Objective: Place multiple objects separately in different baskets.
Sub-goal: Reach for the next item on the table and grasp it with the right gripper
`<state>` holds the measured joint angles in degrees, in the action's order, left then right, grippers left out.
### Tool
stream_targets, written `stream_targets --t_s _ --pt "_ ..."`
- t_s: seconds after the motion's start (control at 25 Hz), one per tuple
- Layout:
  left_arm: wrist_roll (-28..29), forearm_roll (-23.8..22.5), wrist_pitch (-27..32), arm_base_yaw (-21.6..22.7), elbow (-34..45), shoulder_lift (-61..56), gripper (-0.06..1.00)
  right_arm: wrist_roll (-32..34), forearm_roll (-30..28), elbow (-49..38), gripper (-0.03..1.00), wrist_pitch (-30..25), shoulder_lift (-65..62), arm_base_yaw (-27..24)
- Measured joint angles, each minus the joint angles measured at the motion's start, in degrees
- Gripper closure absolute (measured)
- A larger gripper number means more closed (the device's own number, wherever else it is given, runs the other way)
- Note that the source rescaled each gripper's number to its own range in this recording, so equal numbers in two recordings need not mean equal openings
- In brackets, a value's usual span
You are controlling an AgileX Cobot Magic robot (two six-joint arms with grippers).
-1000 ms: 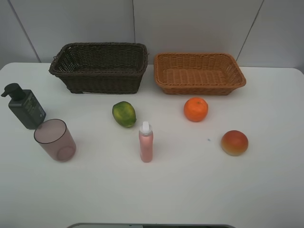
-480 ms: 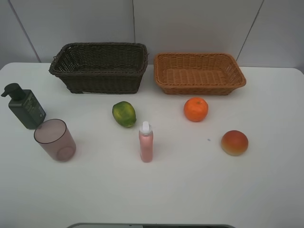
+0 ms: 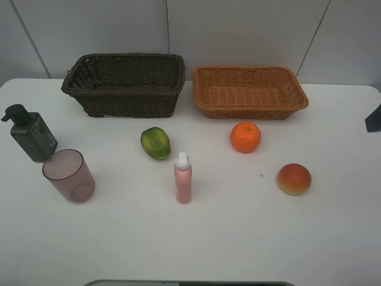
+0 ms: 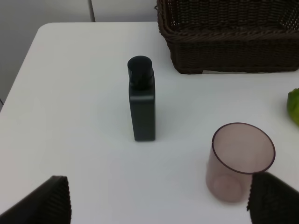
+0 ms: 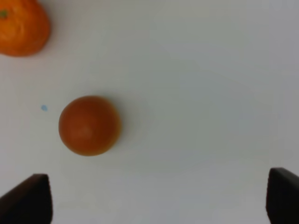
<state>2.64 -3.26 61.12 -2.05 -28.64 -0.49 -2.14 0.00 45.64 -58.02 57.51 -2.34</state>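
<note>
At the desk's back, the deep basket stands left of the shallow basket. Before them, left to right: pump bottle, cup, leftmost fruit, slim bottle, orange, rightmost fruit.

Count on the surface:
- 2 wicker baskets: dark brown basket, orange-tan basket
- 3 fruits: orange, green fruit, red-yellow fruit
- 2 bottles: pink bottle, dark green pump bottle
- 1 mauve cup

8 items total.
</note>
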Motion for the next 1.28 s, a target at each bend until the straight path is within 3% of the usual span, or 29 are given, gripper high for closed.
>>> stream_targets --t_s 0.2,0.44,0.76,1.28 --pt "0.0 0.0 0.0 0.0 0.0 0.0 -0.04 0.7 2.0 0.1 0.03 1.0 8.6 7.6" --pt "0.0 0.0 0.0 0.0 0.0 0.0 -0.04 9.1 3.2 0.1 0.03 8.3 21.0 13.8" --pt "0.0 0.0 0.0 0.0 0.0 0.0 -0.04 20.2 -3.5 0.1 0.03 14.7 32.7 14.6" --pt "0.0 0.0 0.0 0.0 0.0 0.0 -0.04 26.1 -5.3 -1.7 0.03 25.2 39.0 14.6"
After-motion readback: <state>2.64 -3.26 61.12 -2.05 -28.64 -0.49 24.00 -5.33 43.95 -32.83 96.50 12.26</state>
